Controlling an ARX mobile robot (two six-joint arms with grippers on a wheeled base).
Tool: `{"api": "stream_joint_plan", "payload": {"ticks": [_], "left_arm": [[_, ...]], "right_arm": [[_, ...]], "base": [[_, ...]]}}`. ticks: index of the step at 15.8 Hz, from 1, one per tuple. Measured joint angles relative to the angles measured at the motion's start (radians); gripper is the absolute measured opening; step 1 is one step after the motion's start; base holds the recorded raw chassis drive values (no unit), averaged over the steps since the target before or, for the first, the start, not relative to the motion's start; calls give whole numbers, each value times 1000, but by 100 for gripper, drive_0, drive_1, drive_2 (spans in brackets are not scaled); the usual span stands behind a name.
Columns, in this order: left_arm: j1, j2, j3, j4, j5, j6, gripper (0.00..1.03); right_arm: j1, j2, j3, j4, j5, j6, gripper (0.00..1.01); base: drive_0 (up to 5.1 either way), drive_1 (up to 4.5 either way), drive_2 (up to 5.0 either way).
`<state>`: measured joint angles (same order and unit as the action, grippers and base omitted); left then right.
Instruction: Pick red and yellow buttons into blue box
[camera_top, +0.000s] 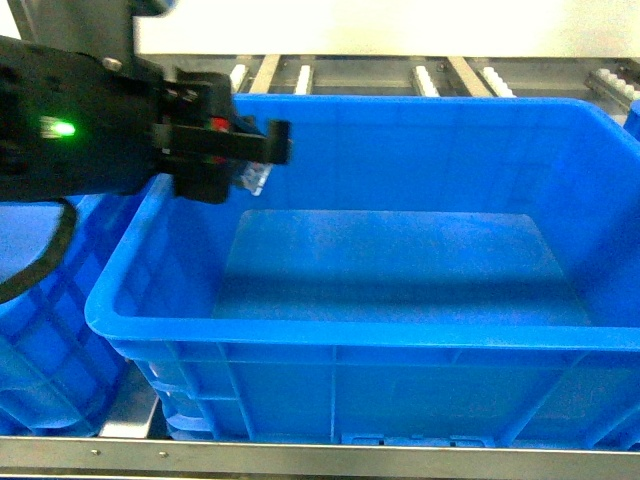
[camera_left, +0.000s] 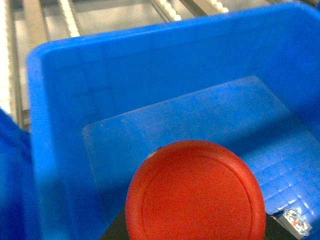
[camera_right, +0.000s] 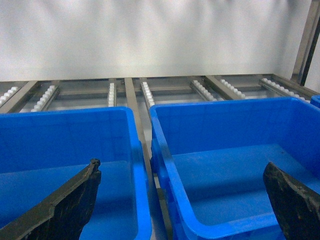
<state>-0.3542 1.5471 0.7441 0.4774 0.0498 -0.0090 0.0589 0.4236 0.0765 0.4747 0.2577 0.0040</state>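
Over the left rear corner of the blue box (camera_top: 400, 340), the left claw (camera_top: 235, 145) hangs clamped on the red button (camera_left: 195, 192), whose round cap fills the lower part of the left wrist view with the box's smooth floor below it. Beside this box, to the left, stands a second blue crate (camera_right: 65, 150), and roller rails (camera_right: 147, 92) run behind both. Well back from the boxes, the right claw (camera_right: 182, 200) has its dark fingers (camera_right: 65, 205) spread wide apart, with nothing between them. No yellow button is visible in any view.
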Motion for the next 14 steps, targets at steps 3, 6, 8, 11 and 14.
{"api": "stream_joint_plan", "payload": {"ticks": [3,6,8,11,14], "left_arm": [[-37,185,178,-63,3,127,23],[-63,275,278,-159,9,172,23],[-67,297,299,-179,29,159,39],[-60,294,295,-128,26,112,73],[-16,235,184,5,-44,55,99]], "right_arm": [[0,0,0,0,0,0,98],[0,0,0,0,0,0,98],[0,0,0,0,0,0,98],[0,0,0,0,0,0,98],[0,0,0,0,0,0,98]], "base": [[0,0,0],[0,0,0],[0,0,0],[0,0,0],[0,0,0]]}}
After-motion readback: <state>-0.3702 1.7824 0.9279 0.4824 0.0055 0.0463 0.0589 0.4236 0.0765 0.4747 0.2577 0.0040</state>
